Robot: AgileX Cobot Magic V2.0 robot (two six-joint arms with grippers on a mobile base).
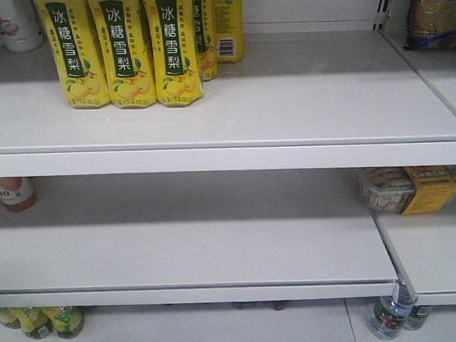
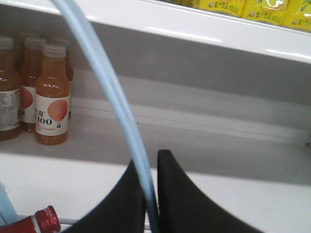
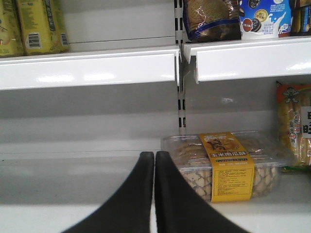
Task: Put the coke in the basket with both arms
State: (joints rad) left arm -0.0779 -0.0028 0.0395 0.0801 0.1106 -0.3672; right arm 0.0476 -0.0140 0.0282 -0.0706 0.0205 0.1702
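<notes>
Where lettering can be read, the yellow cartons (image 1: 118, 48) on the upper shelf (image 1: 227, 156) carry 冰糖雪梨 in white on dark green panels, with pears drawn beneath. In the left wrist view, orange juice bottles (image 2: 52, 95) with white caps stand on a lower shelf, the nearest label showing "100" under a peach picture. In the right wrist view a clear biscuit box (image 3: 226, 165) has a yellow band headed with Chinese characters beginning 玉米南瓜, and a blue packet (image 3: 265, 17) above shows dark sandwich biscuits.

The left gripper (image 2: 151, 204) is pinched onto the basket's light blue loop handle (image 2: 104, 77), which runs up between the two black fingers. A red cap on a red-labelled neck, the coke (image 2: 46, 221), peeks in at the bottom left corner just beside that gripper, next to a sliver of pale blue basket. The right gripper (image 3: 154, 194) has its fingers pressed together with nothing between them, in front of the middle shelf.
</notes>
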